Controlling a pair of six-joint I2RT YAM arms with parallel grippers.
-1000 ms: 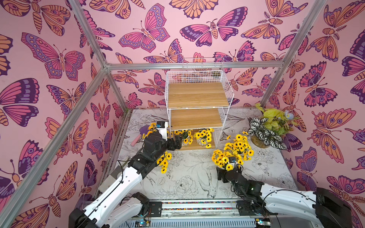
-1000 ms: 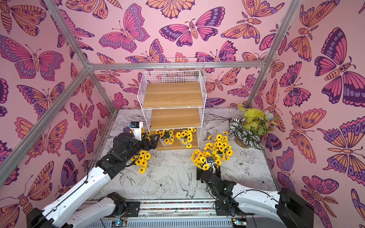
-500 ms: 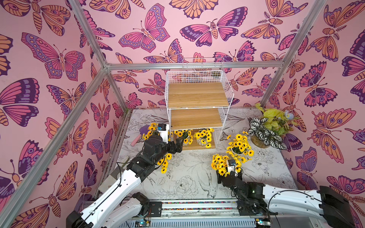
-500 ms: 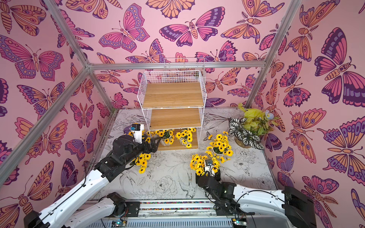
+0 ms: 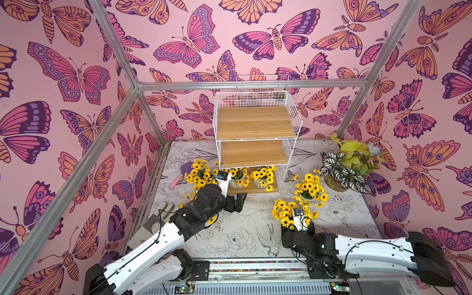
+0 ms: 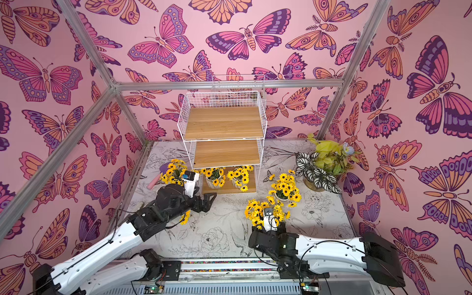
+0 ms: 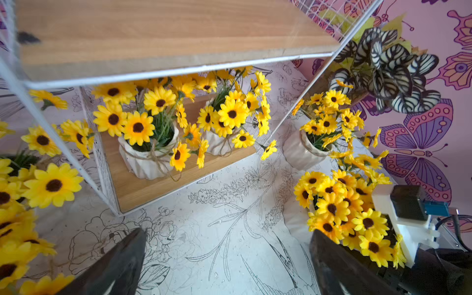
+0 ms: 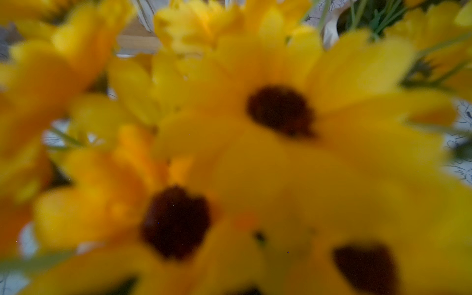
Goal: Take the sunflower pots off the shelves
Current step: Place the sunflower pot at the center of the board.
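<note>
two fingers [image 7: 122, 258] of the left gripper [image 5: 239, 201] stand wide apart, holding nothing, low over the table [image 5: 245, 232] just before the shelves [image 5: 255, 122]. two sunflower pots [image 5: 237, 179] sit on the bottom board. the right gripper [image 5: 284, 226] is buried in another pot's blooms on the table; its grip cannot be told. others stand on the table beside the shelves.

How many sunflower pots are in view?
6. Left shelf pot and right shelf pot stand on the shelves' bottom board; back-left pot; front-left pot, mostly hidden under the left arm; right pot; front-right pot.
</note>
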